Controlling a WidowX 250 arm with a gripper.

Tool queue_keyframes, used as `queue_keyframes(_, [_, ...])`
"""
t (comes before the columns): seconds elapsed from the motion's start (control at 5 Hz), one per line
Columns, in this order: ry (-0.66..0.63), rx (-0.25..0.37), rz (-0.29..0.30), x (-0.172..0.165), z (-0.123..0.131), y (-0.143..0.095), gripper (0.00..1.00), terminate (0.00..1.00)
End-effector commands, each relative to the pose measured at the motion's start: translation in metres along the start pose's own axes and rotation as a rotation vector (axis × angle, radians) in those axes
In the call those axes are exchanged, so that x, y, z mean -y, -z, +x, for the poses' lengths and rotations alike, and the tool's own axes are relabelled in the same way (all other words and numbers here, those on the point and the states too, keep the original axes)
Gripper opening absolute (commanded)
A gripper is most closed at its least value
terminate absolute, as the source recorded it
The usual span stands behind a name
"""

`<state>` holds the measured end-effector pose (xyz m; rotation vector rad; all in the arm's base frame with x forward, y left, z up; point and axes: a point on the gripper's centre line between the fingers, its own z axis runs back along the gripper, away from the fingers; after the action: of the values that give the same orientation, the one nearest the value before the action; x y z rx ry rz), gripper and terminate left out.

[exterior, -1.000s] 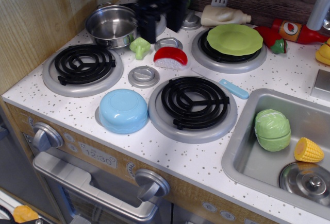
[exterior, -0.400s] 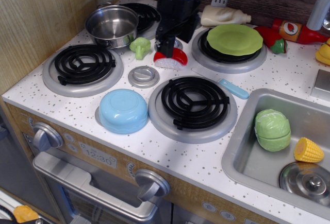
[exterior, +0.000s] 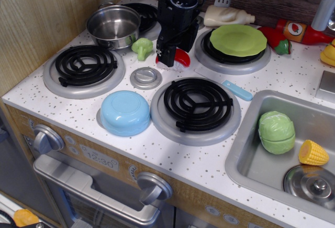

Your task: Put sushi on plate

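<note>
The sushi (exterior: 183, 58), glossy red over a white base, lies on the speckled counter between the burners. My black gripper (exterior: 168, 56) has come down from above onto its left half and hides that part; only the right end of the sushi shows. The fingers merge into one dark mass, so I cannot tell whether they are closed on it. The lime-green plate (exterior: 238, 40) lies flat on the back right burner, to the right of the gripper.
A small broccoli (exterior: 142, 47) and a steel pot (exterior: 113, 25) are just left of the gripper. A light-blue bowl (exterior: 125, 112) sits at the front. A bottle (exterior: 226, 15), a red pepper (exterior: 275, 38) and the sink (exterior: 246, 149) with a cabbage (exterior: 276, 131) are to the right.
The gripper has moved forward from the back of the stove and dropped onto the sushi, now covering its left half. The sushi has not moved.
</note>
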<state>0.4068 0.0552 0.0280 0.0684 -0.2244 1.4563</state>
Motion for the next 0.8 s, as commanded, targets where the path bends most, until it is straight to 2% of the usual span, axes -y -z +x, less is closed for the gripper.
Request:
queue_keyframes(0.0, [0.008,0.034,-0.045,0.007,0.016,-0.002,1.0,0.0])
queue_keyframes(0.2, [0.013,0.047,-0.053,0.005,0.014,0.006,1.0,0.0])
queue_keyframes(0.4, [-0.003,0.022,-0.061,0.003,0.015,0.022,1.0,0.0])
queue_keyframes(0.6, [0.015,0.003,-0.053,0.005,0.014,0.015,0.0,0.0])
